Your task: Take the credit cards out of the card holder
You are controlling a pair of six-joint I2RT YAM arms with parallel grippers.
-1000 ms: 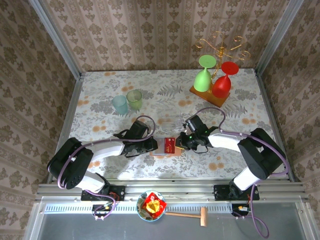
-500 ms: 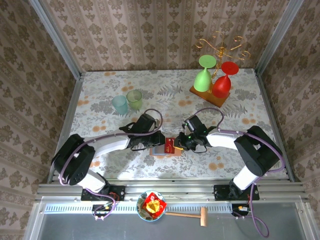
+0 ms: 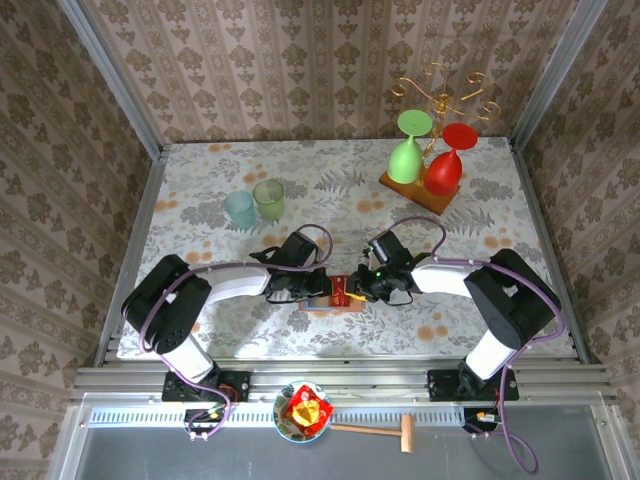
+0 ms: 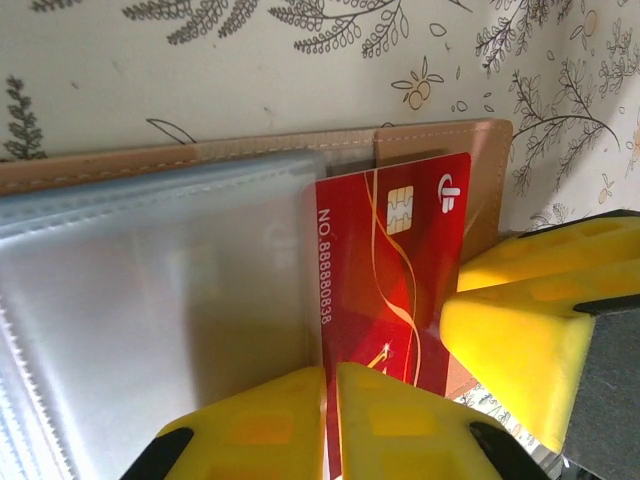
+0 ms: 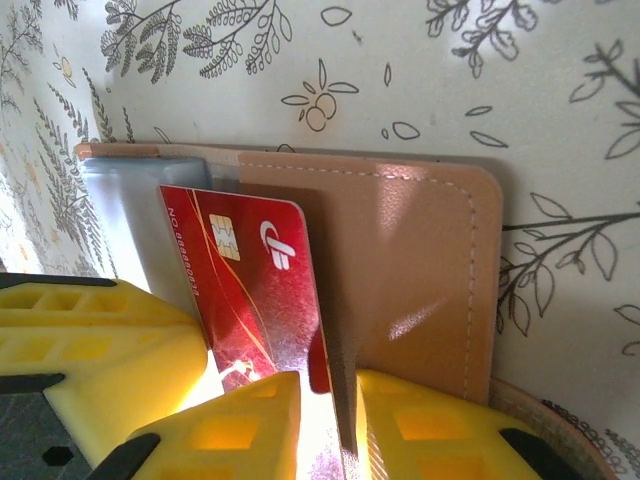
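The salmon-brown card holder [image 3: 322,309] lies open on the table near the front, between both grippers. A red credit card [image 3: 340,290] sticks partway out of its pocket [image 4: 395,260] [image 5: 250,280]. My left gripper [image 3: 322,287] [image 4: 331,375] is shut on the card's near edge, beside the clear plastic sleeves [image 4: 150,300]. My right gripper [image 3: 356,290] [image 5: 328,385] meets it from the other side, its jaws slightly apart around the edge of the red card, with a bright glare on the card. Any other cards are hidden.
Behind on the left stand a blue cup [image 3: 240,209] and a green cup [image 3: 268,198]. A wooden stand [image 3: 415,192] with a green and a red glass is at the back right. Below the table edge are a bowl [image 3: 303,411] and a wooden mallet [image 3: 385,430].
My left gripper has moved right to the card holder and shut on the red card. My right gripper's jaws have eased apart and it barely shifted.
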